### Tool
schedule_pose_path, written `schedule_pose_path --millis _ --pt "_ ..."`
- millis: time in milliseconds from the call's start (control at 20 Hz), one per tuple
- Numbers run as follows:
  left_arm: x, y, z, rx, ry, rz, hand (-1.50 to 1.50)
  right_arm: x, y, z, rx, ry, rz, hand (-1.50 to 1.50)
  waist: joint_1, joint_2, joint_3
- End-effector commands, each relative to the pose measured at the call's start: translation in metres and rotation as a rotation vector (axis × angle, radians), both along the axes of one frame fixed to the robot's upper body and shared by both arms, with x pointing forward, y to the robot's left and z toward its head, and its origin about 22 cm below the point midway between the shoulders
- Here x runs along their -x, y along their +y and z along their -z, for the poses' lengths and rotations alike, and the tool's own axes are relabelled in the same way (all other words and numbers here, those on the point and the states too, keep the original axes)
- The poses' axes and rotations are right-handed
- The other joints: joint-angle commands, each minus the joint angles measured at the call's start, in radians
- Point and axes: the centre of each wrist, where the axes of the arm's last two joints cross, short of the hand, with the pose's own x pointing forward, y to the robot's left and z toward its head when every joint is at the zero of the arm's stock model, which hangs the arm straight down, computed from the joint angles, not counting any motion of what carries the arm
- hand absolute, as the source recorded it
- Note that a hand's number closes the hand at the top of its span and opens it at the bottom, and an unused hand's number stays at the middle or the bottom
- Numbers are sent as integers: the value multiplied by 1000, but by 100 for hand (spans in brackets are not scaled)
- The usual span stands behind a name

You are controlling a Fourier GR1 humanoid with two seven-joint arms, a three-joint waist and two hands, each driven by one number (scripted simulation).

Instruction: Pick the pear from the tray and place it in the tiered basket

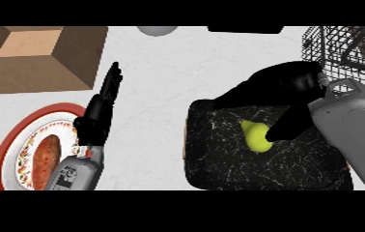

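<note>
The fingers (239, 94) of the right hand (288, 81) are held spread over the far edge of the dark marbled tray (228, 163), and nothing is pinched. The thumb (288, 124) is lowered against the right side of the yellow-green pear (255, 137), though contact cannot be confirmed. The pear lies on the tray, near its middle, not yet lifted. The grasp is therefore judged unfinished; closing, lifting and carrying to the wire tiered basket (335, 42) at the desk's far right corner are left.

The left hand (96, 122) is seen resting at the left, fingers straight. The pale, faintly veined desk (164, 81) also carries 1 red-rimmed plate (14, 139) at the near left and 1 open cardboard box (43, 57) at the far left.
</note>
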Motion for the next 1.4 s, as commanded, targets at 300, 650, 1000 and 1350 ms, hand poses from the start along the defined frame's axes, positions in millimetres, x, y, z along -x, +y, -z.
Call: schedule_pose_path --millis 300,650,1000,1350 --pt "-5 -1 -2 0 0 -11 0 -11 8 27 49 111 -113 -150 1 -1 -1" --pt "6 2 -5 -15 -4 -18 0 -11 6 63 76 103 -146 -150 -8 -8 -2" --pt "17 -18 3 7 7 -27 0 -15 -1 107 70 93 -162 -150 -25 -15 -3" --pt "5 9 3 4 9 -32 0 -41 -15 108 83 84 -154 -150 -28 -15 -4"
